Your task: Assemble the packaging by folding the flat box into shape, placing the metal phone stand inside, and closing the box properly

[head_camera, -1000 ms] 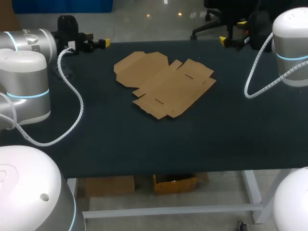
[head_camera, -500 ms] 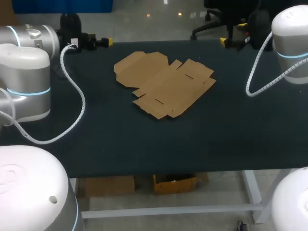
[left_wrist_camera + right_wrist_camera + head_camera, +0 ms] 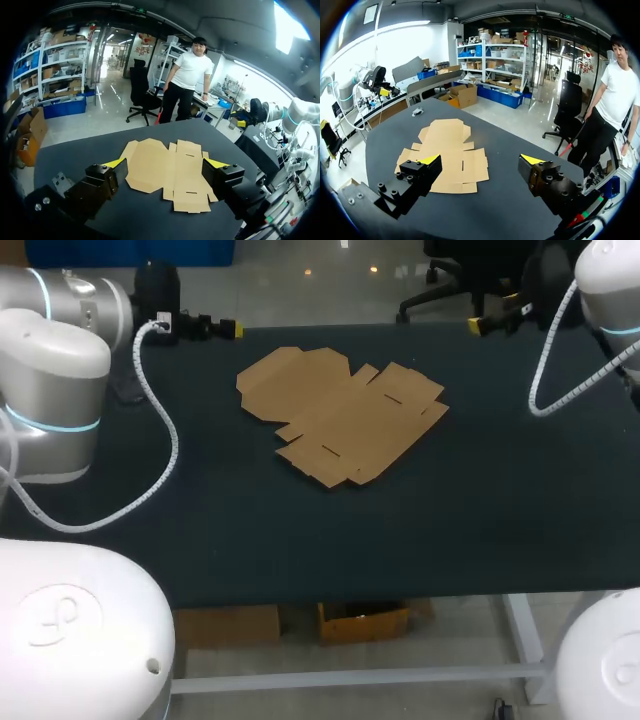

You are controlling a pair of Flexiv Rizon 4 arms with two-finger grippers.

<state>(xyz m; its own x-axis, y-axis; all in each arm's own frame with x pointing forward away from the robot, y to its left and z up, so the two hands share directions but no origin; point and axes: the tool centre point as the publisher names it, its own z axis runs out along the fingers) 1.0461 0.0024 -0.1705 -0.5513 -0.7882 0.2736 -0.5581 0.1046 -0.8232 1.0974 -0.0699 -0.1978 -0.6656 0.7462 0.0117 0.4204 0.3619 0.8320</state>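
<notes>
The desk carries the work. The left arm and right arm stand at its far corners, well apart from the work, a stance judged to give both an equal approach. The flat box lies unfolded near the middle of the desk, within reach of either arm (no panel is raised, so folding is judged not begun). The left jaws are spread wide and hold nothing, and so are the right jaws. Each pair points toward the box. The metal phone stand is visible on the desk in both wrist views.
</notes>
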